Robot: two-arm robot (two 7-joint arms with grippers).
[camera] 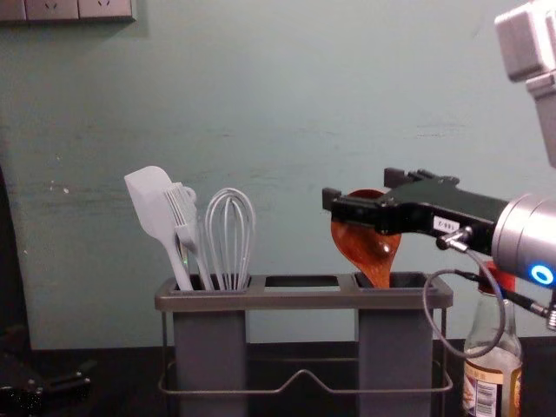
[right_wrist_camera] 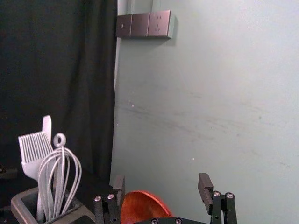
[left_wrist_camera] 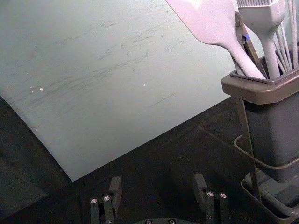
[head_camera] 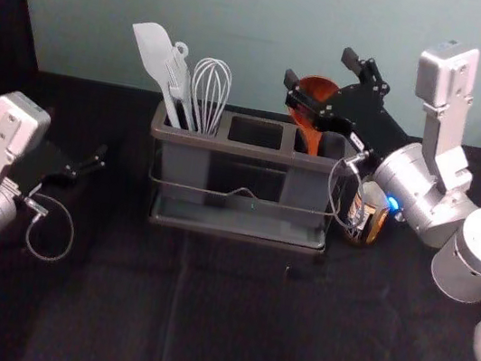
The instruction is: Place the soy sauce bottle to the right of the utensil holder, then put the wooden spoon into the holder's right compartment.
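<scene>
Wall switches [right_wrist_camera: 143,24] hang beside a dark curtain [right_wrist_camera: 58,70].

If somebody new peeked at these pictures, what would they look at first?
Probably the orange-red wooden spoon, standing bowl-up in the right compartment of the grey holder, with the robot's open right gripper right by its bowl. Next might come the pale spatula and whisk poking up on the left, then the red-capped bottle beside the holder's right end.

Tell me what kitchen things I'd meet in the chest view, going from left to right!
White spatula → white brush → white whisk → wooden spoon → soy sauce bottle.
</scene>
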